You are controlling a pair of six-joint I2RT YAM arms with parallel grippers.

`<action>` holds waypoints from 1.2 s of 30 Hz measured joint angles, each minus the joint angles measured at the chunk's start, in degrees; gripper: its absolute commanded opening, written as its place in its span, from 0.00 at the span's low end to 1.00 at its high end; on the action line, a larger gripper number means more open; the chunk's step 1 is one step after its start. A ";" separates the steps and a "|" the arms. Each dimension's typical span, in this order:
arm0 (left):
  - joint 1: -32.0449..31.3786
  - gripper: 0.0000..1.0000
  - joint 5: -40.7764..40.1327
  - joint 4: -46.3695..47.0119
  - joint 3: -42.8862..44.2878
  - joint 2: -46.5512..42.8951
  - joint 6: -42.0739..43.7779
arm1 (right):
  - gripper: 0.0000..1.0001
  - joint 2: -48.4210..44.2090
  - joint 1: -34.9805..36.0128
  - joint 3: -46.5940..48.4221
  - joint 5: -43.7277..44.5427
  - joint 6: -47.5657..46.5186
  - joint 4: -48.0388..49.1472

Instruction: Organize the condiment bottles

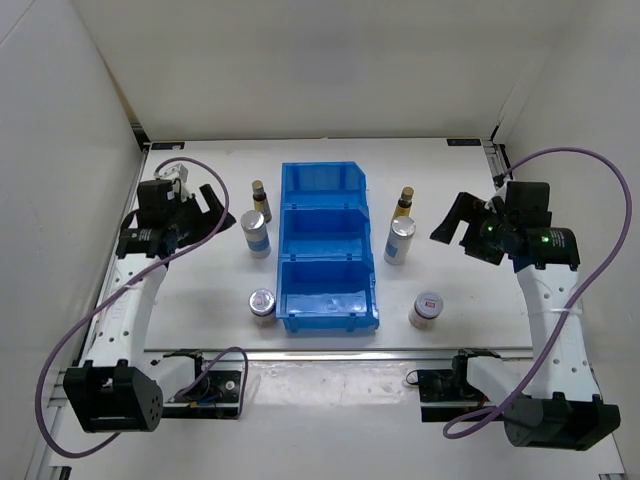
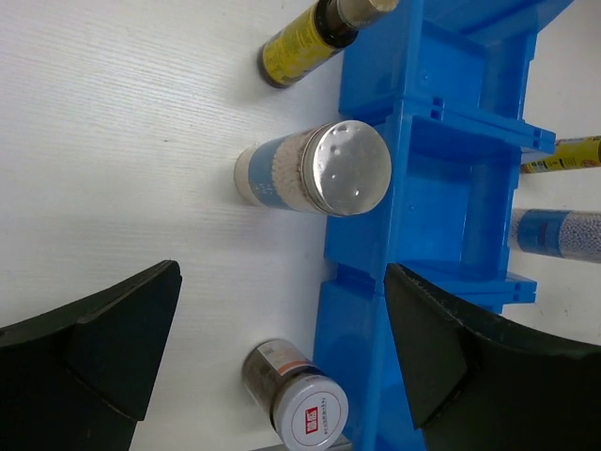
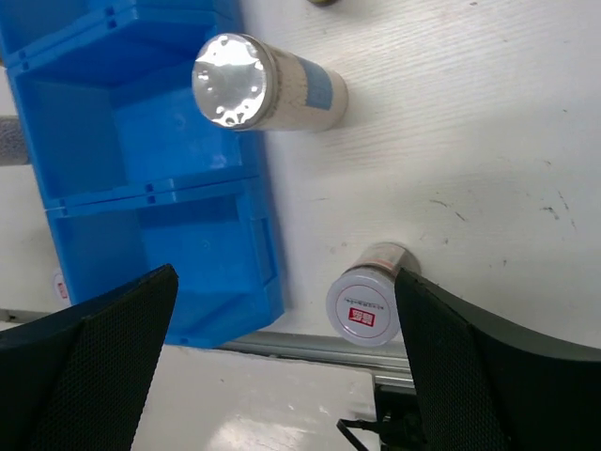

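A blue three-compartment bin (image 1: 325, 258) stands mid-table with nothing in it. Left of it stand a brown gold-capped bottle (image 1: 260, 197), a white-blue cylinder (image 1: 255, 233) and a squat jar (image 1: 262, 305). Right of it stand a matching brown bottle (image 1: 405, 202), cylinder (image 1: 400, 241) and jar (image 1: 426, 308). My left gripper (image 1: 218, 212) is open and empty, left of the left cylinder (image 2: 315, 169), with the left jar (image 2: 296, 399) below its gap. My right gripper (image 1: 452, 218) is open and empty, right of the right cylinder (image 3: 268, 85) and above the right jar (image 3: 368, 301).
A metal rail (image 1: 330, 355) runs along the table's front edge. White walls close in the back and both sides. The bin's wall (image 2: 362, 244) lies close to the left cylinder and jar. Purple cables loop from both arms.
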 measured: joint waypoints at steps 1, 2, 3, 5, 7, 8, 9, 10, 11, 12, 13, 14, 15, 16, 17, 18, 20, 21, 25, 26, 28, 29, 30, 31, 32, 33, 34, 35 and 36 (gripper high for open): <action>-0.31 1.00 -0.35 -0.07 0.02 -0.46 0.09 | 0.99 0.00 0.02 -0.04 0.90 0.09 -0.46; -0.50 1.00 -0.83 -0.17 0.02 -0.94 0.11 | 0.99 0.04 0.02 -0.04 1.51 0.20 -0.90; -0.68 1.00 -1.20 -0.31 0.02 -1.64 0.11 | 0.99 0.13 0.02 -0.04 2.01 0.31 -1.36; -0.90 1.00 -1.77 -0.46 0.04 -3.37 -0.09 | 0.99 0.61 0.02 -0.04 2.01 -0.02 -2.40; -1.38 1.00 -2.67 -0.55 0.02 -5.49 -1.44 | 0.99 1.73 0.02 -0.13 0.20 -0.92 -3.50; -1.62 1.00 -3.21 -0.26 -0.17 -6.69 -2.64 | 0.99 2.32 0.02 -0.52 -0.72 -1.38 -3.63; -1.79 1.00 -3.41 0.02 -0.48 -7.37 -3.48 | 0.99 2.67 0.04 -1.18 -1.40 -1.62 -3.69; -2.12 1.00 -3.45 0.66 -1.27 -8.28 -4.48 | 0.99 3.08 0.04 -2.08 -2.16 -1.88 -3.98; -2.34 1.00 -3.43 0.79 -1.90 -8.66 -4.96 | 0.99 3.52 0.04 -2.95 -2.60 -2.12 -4.33; -2.49 1.00 -3.41 0.72 -2.38 -8.72 -5.31 | 0.99 3.96 0.04 -3.74 -3.02 -2.29 -4.48; -2.64 1.00 -3.41 0.55 -2.84 -8.28 -5.62 | 0.99 4.55 0.11 -5.05 -3.37 -2.60 -4.42; -2.75 1.00 -3.48 0.31 -3.02 -7.72 -5.75 | 0.99 5.09 0.15 -6.27 -3.39 -2.69 -4.42; -2.78 1.00 -3.78 0.02 -3.17 -7.04 -5.79 | 0.99 5.75 0.46 -7.50 -3.37 -2.75 -4.42; -2.80 1.00 -4.37 -0.26 -3.28 -6.47 -5.86 | 0.99 6.43 0.85 -8.44 -3.15 -2.62 -4.55; -2.80 1.00 -4.85 -0.79 -3.34 -6.01 -5.88 | 0.99 6.95 1.11 -8.90 -2.93 -2.54 -4.68; -2.80 1.00 -5.49 -1.20 -3.41 -5.79 -5.90 | 0.99 7.76 1.92 -9.51 -2.51 -2.27 -4.57; -2.80 1.00 -6.34 -1.64 -3.45 -5.75 -5.90 | 0.99 8.07 2.99 -10.32 -1.84 -1.46 -4.17; -2.80 1.00 -6.69 -1.68 -3.45 -5.79 -5.90 | 0.99 8.04 3.72 -10.49 -1.46 -0.92 -4.22; -2.80 1.00 -7.39 -2.08 -3.45 -5.70 -5.90 | 0.99 8.04 6.45 -11.30 0.85 2.43 -3.76; -2.80 1.00 -7.50 -2.08 -3.45 -5.53 -5.90 | 0.99 8.04 7.28 -11.87 1.60 3.45 -3.78; -2.80 1.00 -7.50 -2.08 -3.45 -4.94 -5.90 | 0.99 8.04 8.96 -13.00 4.04 5.62 -3.93; -2.80 1.00 -7.50 -2.10 -3.45 -4.57 -5.90 | 0.99 8.07 9.68 -13.42 5.18 6.56 -4.11; -2.80 1.00 -7.50 -2.16 -3.45 -4.11 -5.90 | 0.99 8.11 10.56 -13.79 6.38 7.69 -4.28; -2.80 1.00 -7.50 -2.21 -3.45 -3.69 -5.90 | 0.99 8.15 11.28 -14.03 7.67 8.83 -4.46; -2.80 1.00 -7.50 -2.23 -3.45 -3.56 -5.90 | 0.99 8.31 11.91 -14.23 8.81 9.66 -4.63; -2.80 1.00 -7.48 -2.25 -3.45 -3.34 -5.90 | 0.99 8.59 12.57 -14.25 9.94 10.54 -4.94; -2.80 1.00 -7.50 -2.23 -3.45 -3.28 -5.90 | 0.99 8.92 13.18 -14.27 10.97 11.28 -5.14; -2.80 1.00 -7.48 -2.25 -3.45 -3.28 -5.90 | 0.99 9.35 13.86 -14.29 12.04 12.04 -5.22; -2.80 1.00 -7.48 -2.25 -3.45 -3.32 -5.90 | 0.99 9.79 14.51 -14.34 12.96 12.76 -5.27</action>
